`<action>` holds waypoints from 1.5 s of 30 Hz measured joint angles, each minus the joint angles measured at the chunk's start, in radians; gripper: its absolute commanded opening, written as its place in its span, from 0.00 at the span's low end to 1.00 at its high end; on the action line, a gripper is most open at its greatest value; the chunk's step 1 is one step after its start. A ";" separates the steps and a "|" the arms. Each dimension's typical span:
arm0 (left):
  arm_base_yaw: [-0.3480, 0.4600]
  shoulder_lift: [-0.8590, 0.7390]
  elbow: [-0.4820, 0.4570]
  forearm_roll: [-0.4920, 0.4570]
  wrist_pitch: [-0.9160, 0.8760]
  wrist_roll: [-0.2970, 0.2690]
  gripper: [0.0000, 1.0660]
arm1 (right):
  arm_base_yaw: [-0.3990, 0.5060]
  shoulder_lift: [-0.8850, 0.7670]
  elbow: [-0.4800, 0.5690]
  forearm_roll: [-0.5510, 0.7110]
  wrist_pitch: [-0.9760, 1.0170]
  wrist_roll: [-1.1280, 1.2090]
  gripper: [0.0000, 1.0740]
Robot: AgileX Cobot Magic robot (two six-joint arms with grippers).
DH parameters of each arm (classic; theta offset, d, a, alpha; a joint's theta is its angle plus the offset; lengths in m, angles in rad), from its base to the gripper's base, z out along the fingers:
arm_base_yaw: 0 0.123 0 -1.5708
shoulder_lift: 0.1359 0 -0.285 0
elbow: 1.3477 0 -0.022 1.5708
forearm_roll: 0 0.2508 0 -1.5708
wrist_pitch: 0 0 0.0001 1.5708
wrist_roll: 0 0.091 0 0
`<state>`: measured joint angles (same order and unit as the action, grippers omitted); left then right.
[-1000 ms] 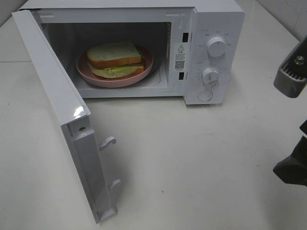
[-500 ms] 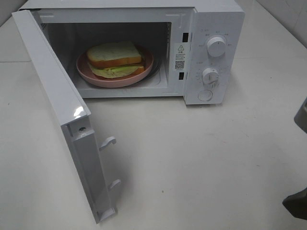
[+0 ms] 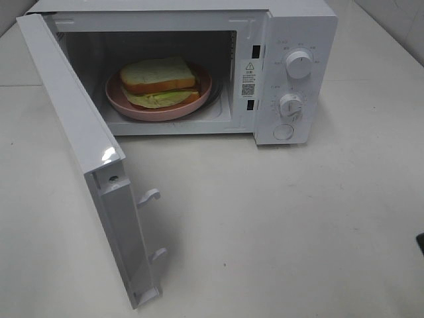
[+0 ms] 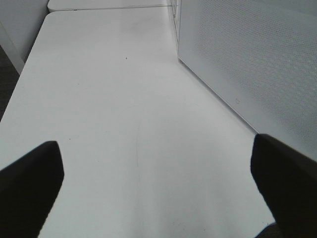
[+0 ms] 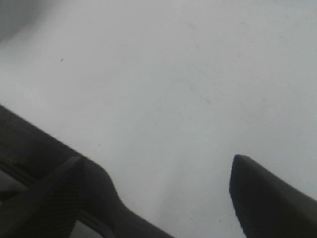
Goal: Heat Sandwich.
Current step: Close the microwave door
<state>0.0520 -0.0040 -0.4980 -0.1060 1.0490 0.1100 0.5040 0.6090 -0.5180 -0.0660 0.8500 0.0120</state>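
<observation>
Inside the white microwave [image 3: 295,26], square sandwich [image 3: 159,75] on round pink plate [image 3: 162,110]; left gripper [image 4: 156,148] and right gripper [image 5: 158,161] gape empty.

You will find the microwave [image 3: 311,30] at the back of the table [image 3: 298,225], its door [image 3: 73,132] swung open toward the front left. Inside the cavity [image 3: 215,56], the sandwich [image 3: 159,74] lies on the plate [image 3: 162,113]. Right of the cavity, the upper dial [image 3: 299,64] sits above the lower dial [image 3: 291,105], with the button [image 3: 283,132] beneath both.
</observation>
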 measured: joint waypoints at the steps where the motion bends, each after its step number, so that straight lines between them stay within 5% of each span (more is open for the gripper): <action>1: 0.000 0.000 0.000 0.000 0.000 0.000 0.92 | -0.050 -0.039 0.000 0.011 0.001 0.000 0.71; 20: 0.000 0.000 0.000 0.000 0.000 0.000 0.92 | -0.443 -0.426 -0.007 0.088 0.074 0.004 0.69; 45: 0.000 0.000 0.000 0.000 0.000 0.000 0.92 | -0.483 -0.613 0.011 0.101 0.177 0.003 0.69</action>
<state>0.0520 -0.0040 -0.4980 -0.1060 1.0490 0.1100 0.0210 -0.0040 -0.5070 0.0350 1.0270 0.0150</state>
